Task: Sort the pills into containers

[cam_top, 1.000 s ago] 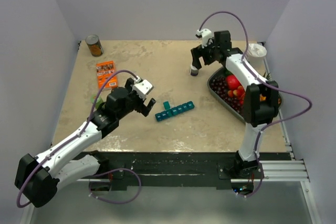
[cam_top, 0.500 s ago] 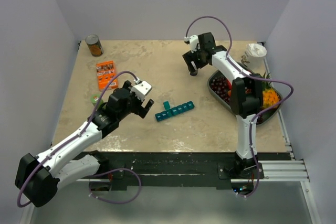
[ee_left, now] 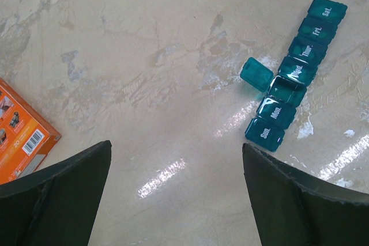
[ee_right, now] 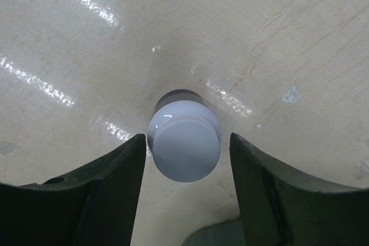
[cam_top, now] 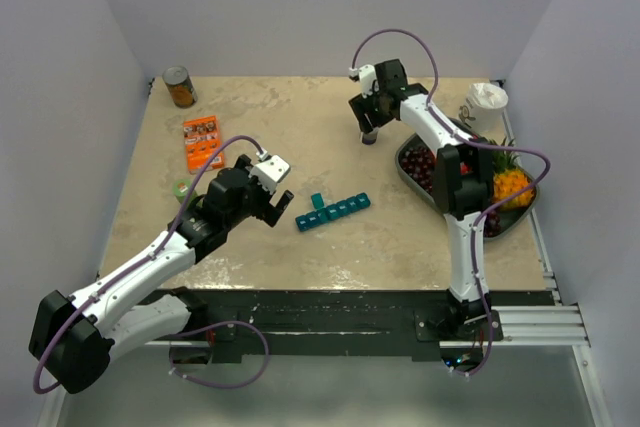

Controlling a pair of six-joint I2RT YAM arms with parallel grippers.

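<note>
The containers, a teal pill-organiser strip point(cam_top: 332, 211), lie mid-table; in the left wrist view the strip point(ee_left: 294, 73) shows day labels and one lid point(ee_left: 256, 74) flipped open to its side. My left gripper point(cam_top: 275, 204) hovers just left of the strip, jaws open and empty point(ee_left: 176, 144). My right gripper point(cam_top: 370, 134) hangs at the back of the table over a small dark bottle with a white cap point(ee_right: 184, 141). Its jaws point(ee_right: 187, 136) stand either side of the cap with a thin gap on each side. No pills show in any view.
An orange box point(cam_top: 202, 141) and a can point(cam_top: 180, 87) sit at the back left. A grey tray point(cam_top: 408, 176) of fruit lies along the right edge, with a white cup point(cam_top: 487, 99) behind it. A small green item point(cam_top: 181, 188) lies by the left arm.
My right gripper has shifted left and come down over the bottle, and its jaws have narrowed around the cap. The left arm has barely moved.
</note>
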